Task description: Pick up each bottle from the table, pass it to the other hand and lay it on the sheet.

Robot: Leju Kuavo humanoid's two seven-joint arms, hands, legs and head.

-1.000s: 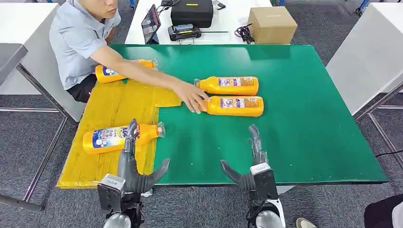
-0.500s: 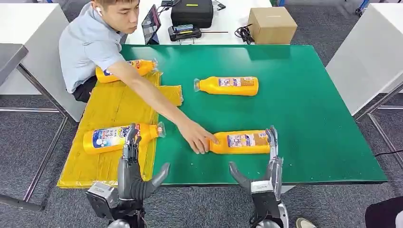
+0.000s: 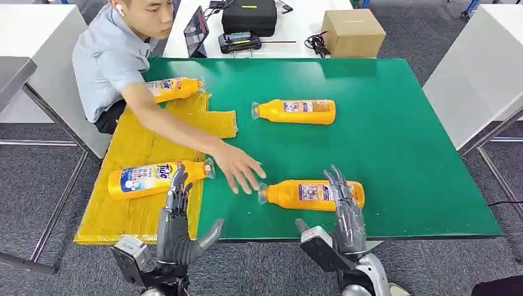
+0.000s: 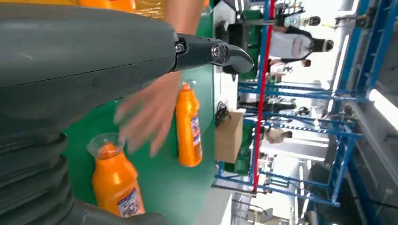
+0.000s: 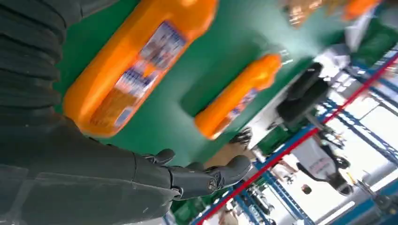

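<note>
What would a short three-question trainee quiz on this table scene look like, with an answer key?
1. True or false: the right hand already grips the nearest bottle.
2. How many bottles lie on the yellow sheet?
A) one
B) two
C) three
3. Fill in: the far bottle lies on the bare ____ mat.

Key:
1. False; its fingers are spread over the bottle, not closed on it.
2. B.
3. Green.
</note>
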